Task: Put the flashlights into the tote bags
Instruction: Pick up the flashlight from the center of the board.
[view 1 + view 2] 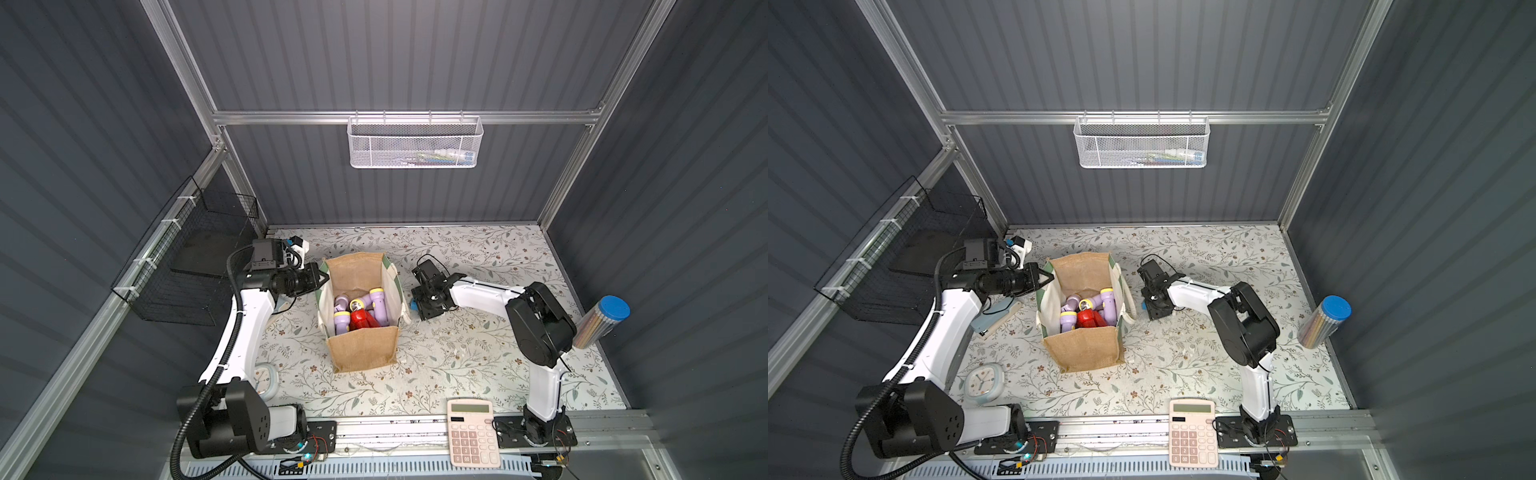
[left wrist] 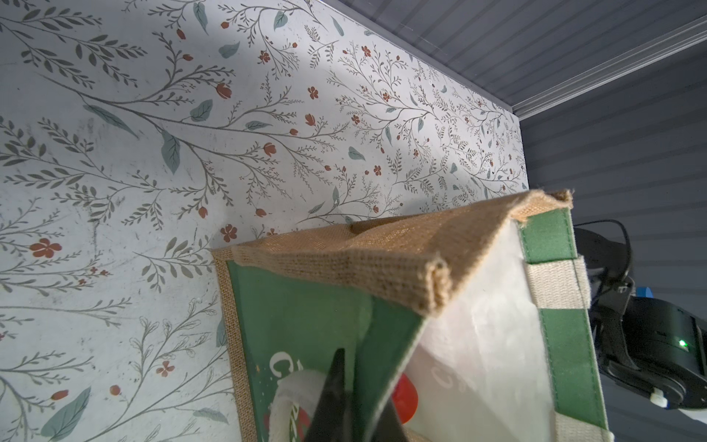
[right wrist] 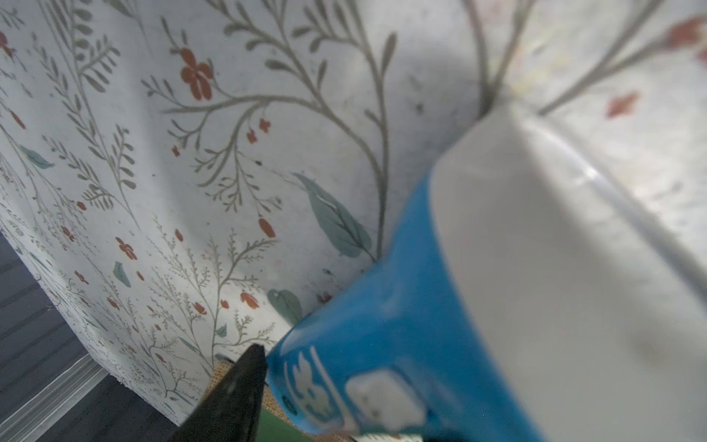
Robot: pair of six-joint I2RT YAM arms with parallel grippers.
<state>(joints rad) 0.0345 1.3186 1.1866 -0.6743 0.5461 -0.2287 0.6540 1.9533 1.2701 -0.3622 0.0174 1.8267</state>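
Grey walls [image 1: 374,62] are enclosing the floral tabletop [image 1: 478,353]. Lilac and red flashlights [image 1: 361,318] are lying in the tote bag [image 1: 361,349]; a blue flashlight [image 3: 401,325] is lying just beside it. The left gripper [image 1: 322,276] is clamping the bag's rim, jaws closed. The right gripper [image 1: 420,306] is covering the blue flashlight, jaws part open.

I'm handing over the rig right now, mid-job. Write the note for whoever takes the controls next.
Left claw: shut on the side rim of the tote bag, holding it open.
Right claw: outside the bag, at the blue flashlight. One finger touches it, but I cannot tell whether the grip is firm.
Done: several lilac flashlights and a red flashlight lie in the bag.
Left: secure the blue one, carry it over the rim and drop it in. No other loose flashlight is in view.
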